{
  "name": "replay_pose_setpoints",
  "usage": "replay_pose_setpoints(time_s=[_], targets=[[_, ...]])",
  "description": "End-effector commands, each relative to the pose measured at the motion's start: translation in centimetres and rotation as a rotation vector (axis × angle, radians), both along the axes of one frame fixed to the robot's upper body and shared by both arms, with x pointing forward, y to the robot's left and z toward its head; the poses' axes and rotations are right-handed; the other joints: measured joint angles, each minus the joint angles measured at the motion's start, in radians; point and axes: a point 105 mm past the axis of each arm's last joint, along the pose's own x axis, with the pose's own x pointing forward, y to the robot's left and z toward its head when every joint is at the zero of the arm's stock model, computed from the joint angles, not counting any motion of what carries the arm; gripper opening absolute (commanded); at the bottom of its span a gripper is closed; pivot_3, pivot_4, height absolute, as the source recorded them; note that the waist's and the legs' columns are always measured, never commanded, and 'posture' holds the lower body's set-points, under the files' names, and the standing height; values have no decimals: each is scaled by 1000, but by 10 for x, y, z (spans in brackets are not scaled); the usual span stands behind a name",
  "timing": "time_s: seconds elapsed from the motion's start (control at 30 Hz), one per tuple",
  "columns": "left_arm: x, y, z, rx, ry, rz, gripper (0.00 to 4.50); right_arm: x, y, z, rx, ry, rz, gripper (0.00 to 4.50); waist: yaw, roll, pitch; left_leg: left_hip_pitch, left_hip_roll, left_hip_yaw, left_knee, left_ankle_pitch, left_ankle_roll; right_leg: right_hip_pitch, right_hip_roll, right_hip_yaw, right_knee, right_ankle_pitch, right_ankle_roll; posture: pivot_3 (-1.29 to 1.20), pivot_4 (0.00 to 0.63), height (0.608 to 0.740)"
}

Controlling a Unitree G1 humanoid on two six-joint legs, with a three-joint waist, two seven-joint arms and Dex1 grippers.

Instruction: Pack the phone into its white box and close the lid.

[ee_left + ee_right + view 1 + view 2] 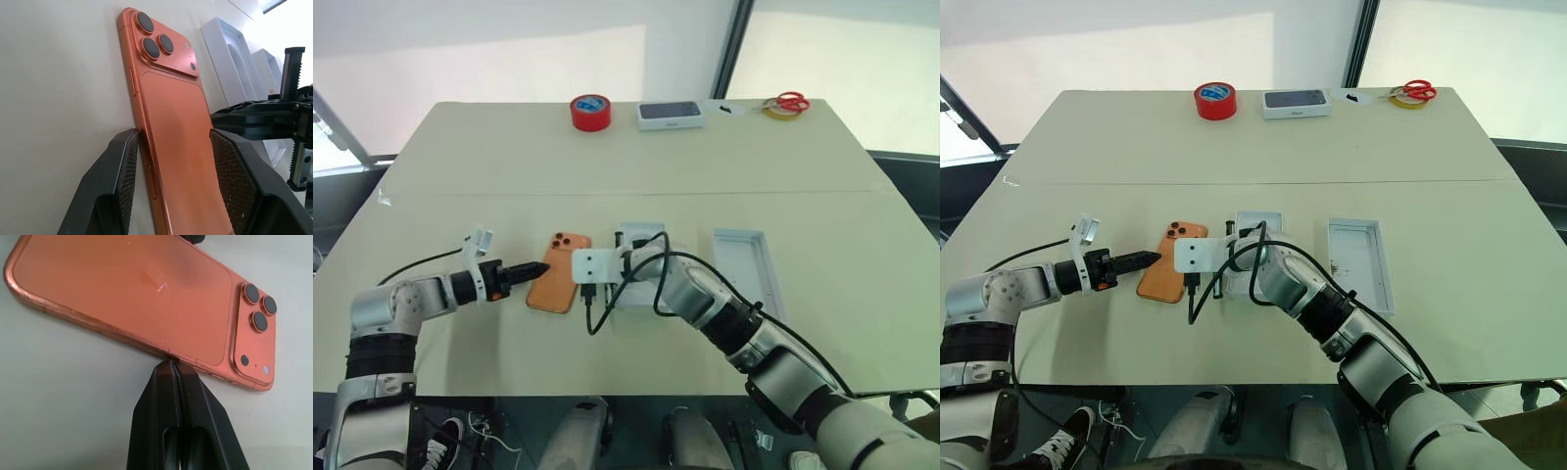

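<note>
The left gripper (173,161) has its two black fingers (120,181) apart, both by the left long edge of the phone (171,127); in the left wrist view they seem to straddle its lower half, but whether the pads touch the phone or stand just off it is hard to tell. The phone lies back up on the table (460,176), its camera block at the far end. Its lower end runs out of the left wrist view.

At the phone's right long edge, the right gripper (172,368) has its fingers pressed together, the joined tips touching the edge at about mid-length; it holds nothing. From the head, the white wrist mount covers those tips and part of the phone's right side.

Just right of the phone sits the white box (638,238), mostly hidden behind the right wrist and its black cables, so its inside cannot be made out. Further right, well apart, the lid (744,257) lies open side up, its near end covered by the right forearm.

Along the far edge stand a red tape roll (590,112), a dark-topped box (670,115) and red-handled scissors (790,101).
</note>
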Motion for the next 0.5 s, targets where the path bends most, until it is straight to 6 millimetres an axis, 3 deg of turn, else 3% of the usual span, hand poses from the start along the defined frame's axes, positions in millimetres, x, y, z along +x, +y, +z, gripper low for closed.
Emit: replay_pose_setpoints(time_s=[0.03, 0.13, 0.23, 0.37, 0.5], targets=[[-7, -23, -16, -18, 84, -80, 2427, -4, 7, 2, 8, -5, 19, 43, 0, 0, 0, 0, 0, 0, 0, 0, 0, 0, 0, 0, 0, 0, 0, 0, 150, 740], [0, -18, -20, 82, 80, -47, 2427, -7, 6, 2, 4, 7, 32, 43, 2, 0, 0, 0, 0, 0, 0, 0, 0, 0, 0, 0, 0, 0, 0, 0, 150, 740], [0, -27, -14, 101, 63, -72, 2427, -6, 6, 1, 3, 10, 27, 43, 2, 0, -1, 0, 0, -1, 0, 0, -1, 0, 0, 0, 0, 0, 0, 0, 150, 740], [-7, -45, -11, -8, 104, -104, 2427, -4, 6, 3, 4, -4, 25, 43, 0, 0, -1, 0, 0, -1, 0, 0, -1, 0, 0, 0, 0, 0, 0, 0, 150, 740], [-6, -42, -4, -101, 107, -68, 2427, -2, 4, 3, -3, -11, 20, 43, -3, 0, -1, 0, 0, -1, 0, 0, -1, 0, 0, 0, 0, 0, 0, 0, 150, 740]])
